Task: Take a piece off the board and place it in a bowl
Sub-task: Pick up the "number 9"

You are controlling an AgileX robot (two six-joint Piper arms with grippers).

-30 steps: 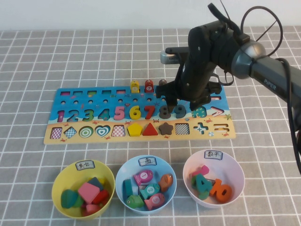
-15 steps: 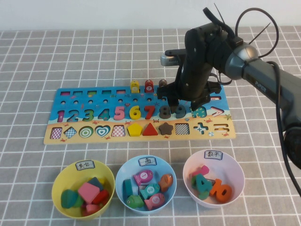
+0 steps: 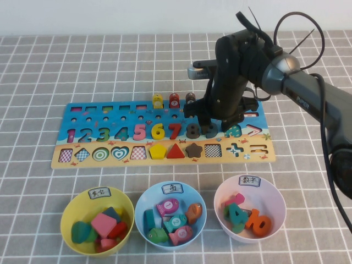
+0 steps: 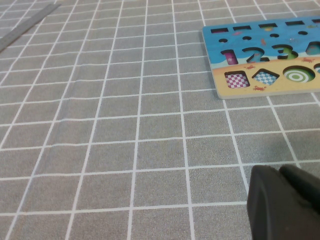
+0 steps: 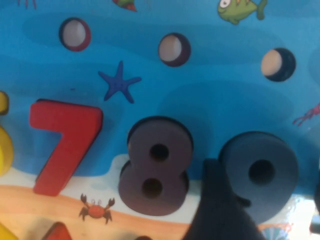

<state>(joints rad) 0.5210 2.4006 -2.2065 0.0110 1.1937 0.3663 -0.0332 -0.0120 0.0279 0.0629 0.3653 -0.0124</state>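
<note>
From the high view, I find the long blue sea-print puzzle board (image 3: 163,135) flat on the grey checked worktop (image 3: 82,60), with the right claw (image 3: 213,124) lowered onto its numeral row. The small slate blue-grey wooden numeral 9 (image 3: 209,131) sits in its cut-out on the board, just beside the brown numeral 8 (image 3: 193,130) and largely covered by the claw. The whitish pale-pink round plastic bowl (image 3: 273,199) stands near the board's sandy edge, well apart from the numeral 9, and already holds several other numerals. Nothing has been lifted; the transfer is wholly outstanding.

In the left wrist view, the left claw (image 4: 285,202) shows only as a dark mass above bare worktop, well apart from the board's end; I cannot tell how its jaws stand. I judge this arm parked.

In the right wrist view, one dark finger (image 5: 217,210) stands in the gap between the numeral 8 and the numeral 9, against the 9's side. The opposite finger is barely visible, so the jaws appear spread astride the 9, with no grip confirmed. Remaining, in my judgement: close, lift, carry to the pink bowl, release.
</note>
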